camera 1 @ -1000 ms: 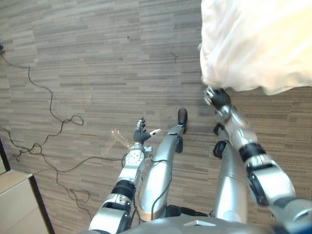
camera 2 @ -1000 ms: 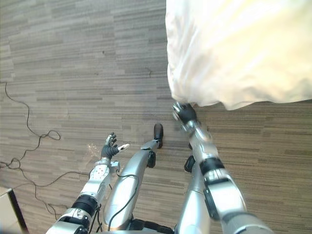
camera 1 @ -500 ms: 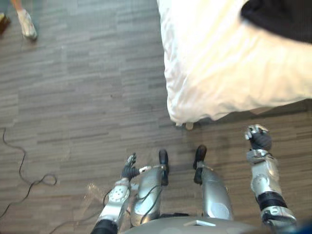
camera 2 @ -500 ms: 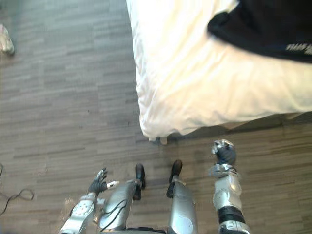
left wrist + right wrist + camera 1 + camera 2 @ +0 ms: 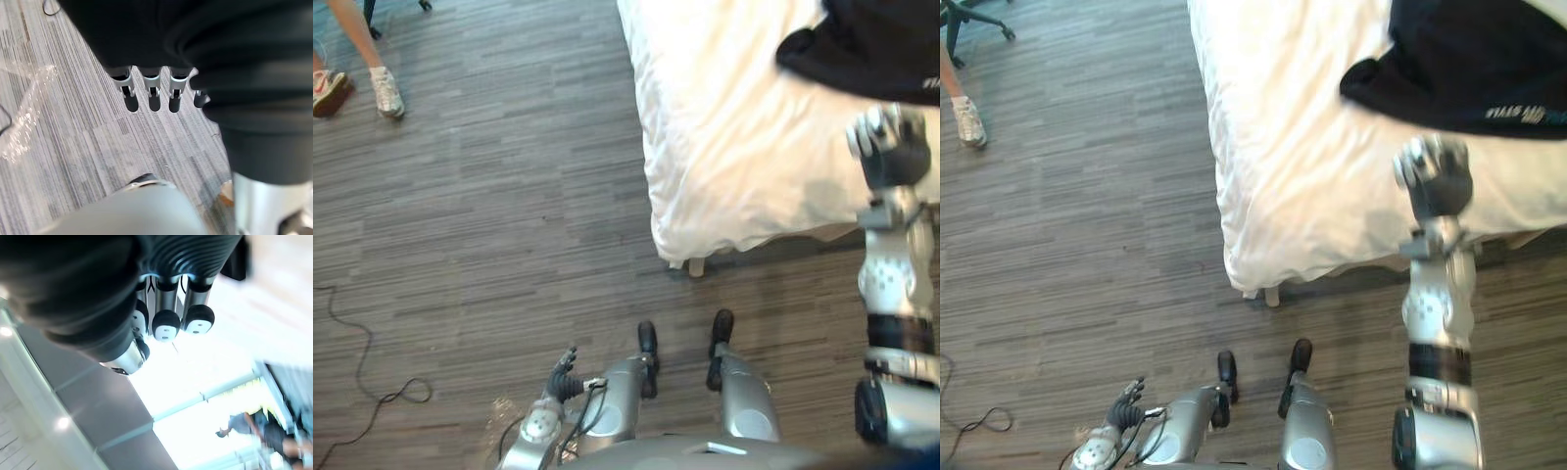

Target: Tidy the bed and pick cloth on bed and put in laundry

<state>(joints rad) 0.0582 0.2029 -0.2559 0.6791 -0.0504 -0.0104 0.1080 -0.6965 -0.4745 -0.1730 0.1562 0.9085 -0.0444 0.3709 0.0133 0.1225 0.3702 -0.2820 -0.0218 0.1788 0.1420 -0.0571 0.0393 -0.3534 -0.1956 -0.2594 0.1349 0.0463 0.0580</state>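
At the far left a person's legs [image 5: 357, 59] in light shoes are standing on the wood-grain floor [image 5: 489, 245], well apart from the bed. Low down, the left robot hand [image 5: 564, 380] is hanging over the floor beside a scrap of clear plastic [image 5: 24, 122]. Its fingers [image 5: 152, 95] are reaching out fairly straight in a row and are holding nothing.

Further right the bed [image 5: 734, 147] is showing its near corner, with the white sheet lying in soft creases and hanging over the edge down to a short bed leg [image 5: 696, 265]. The black cloth [image 5: 871, 49] is lying bunched on top of the sheet, toward the far right of the bed.

At the right the right robot hand [image 5: 891, 147] is hovering raised over the near edge of the bed, showing just short of the cloth's near edge. Its fingers [image 5: 166, 325] are curling in toward the palm and are gripping nothing.
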